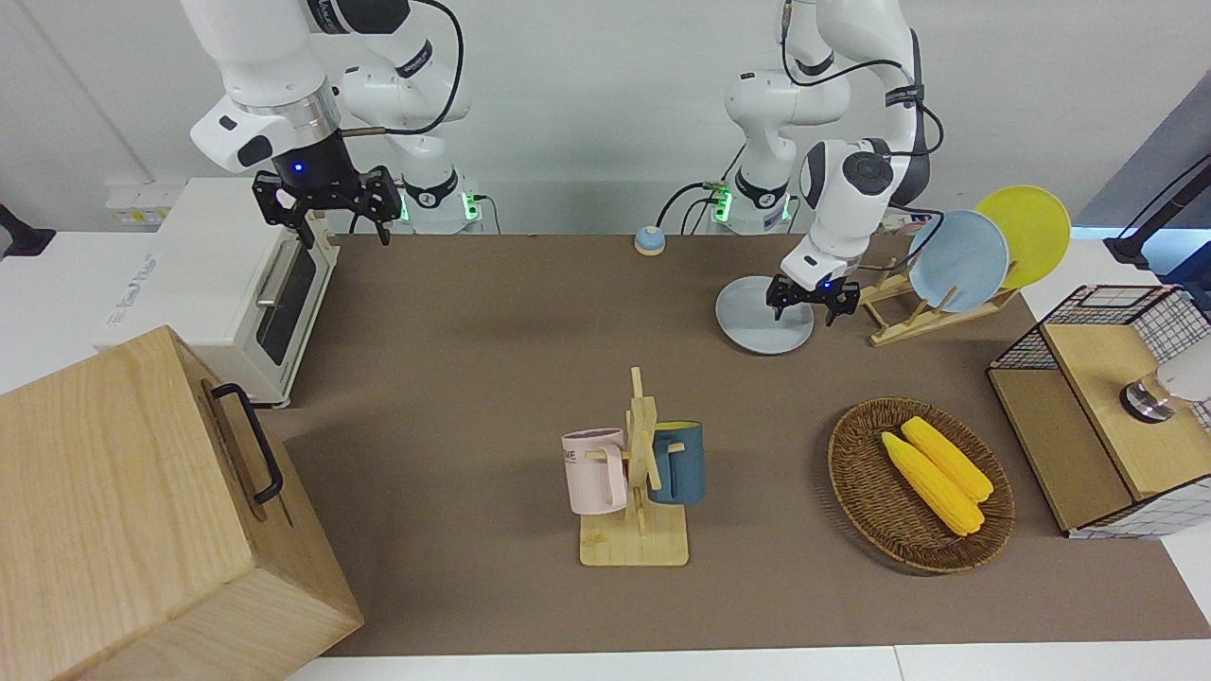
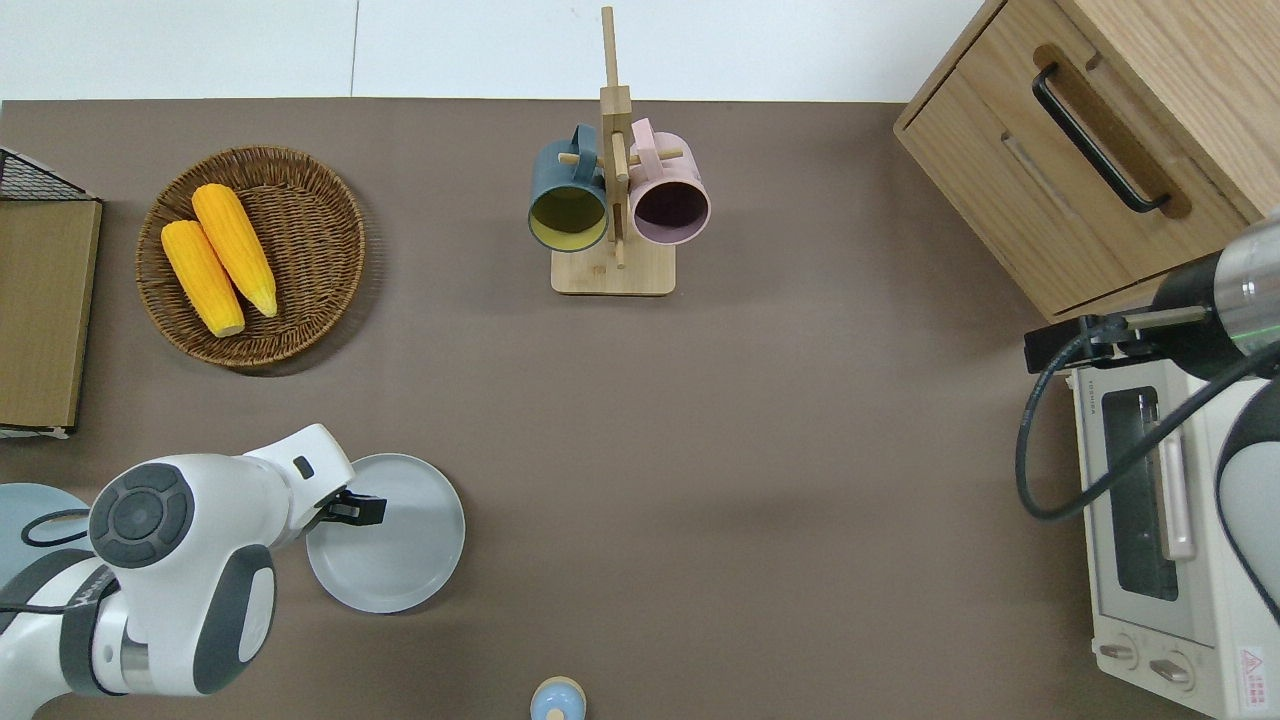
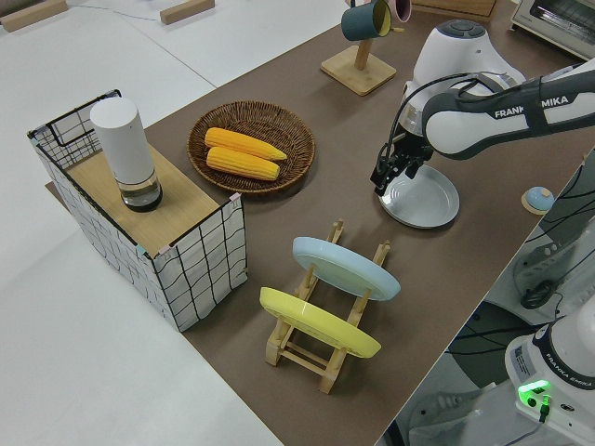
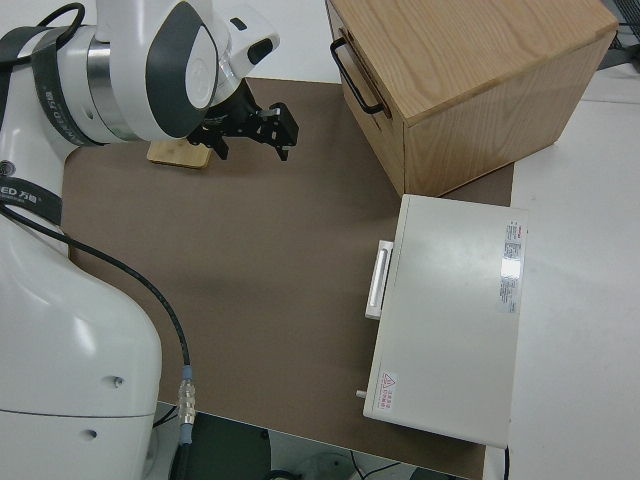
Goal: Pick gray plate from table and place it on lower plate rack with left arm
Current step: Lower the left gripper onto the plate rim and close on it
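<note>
Gray plate (image 2: 395, 535) lies flat on the brown surface (image 2: 750, 450), toward the left arm's end and near the robots, just beside the rack (image 1: 932, 307). The rack already carries a blue plate (image 1: 957, 260) and a yellow plate (image 1: 1026, 232), both leaning in its slots.

Left hand (image 1: 812, 298) is low over the plate's edge on the rack side. Its fingers (image 3: 390, 172) look parted, apparently straddling the rim; whether they touch it cannot be told. Nothing is lifted. Right arm is parked, hand (image 1: 326, 203) spread open and empty.

Handling judgement: the plate appears rigid, light, smooth-glazed or plastic, so likely slippery under narrow fingers. It is round and shallow with a low raised rim, which is the only practical place to grip; one finger should go under the lip, the other inside. A one-sided rim grip will let the plate droop or swing, so a firm close is advisable.

Materials: the rack is pale wood, two sloping rails with upright pegs. The surface is matte. Risk: knocking the blue plate when slotting beside it.
</note>
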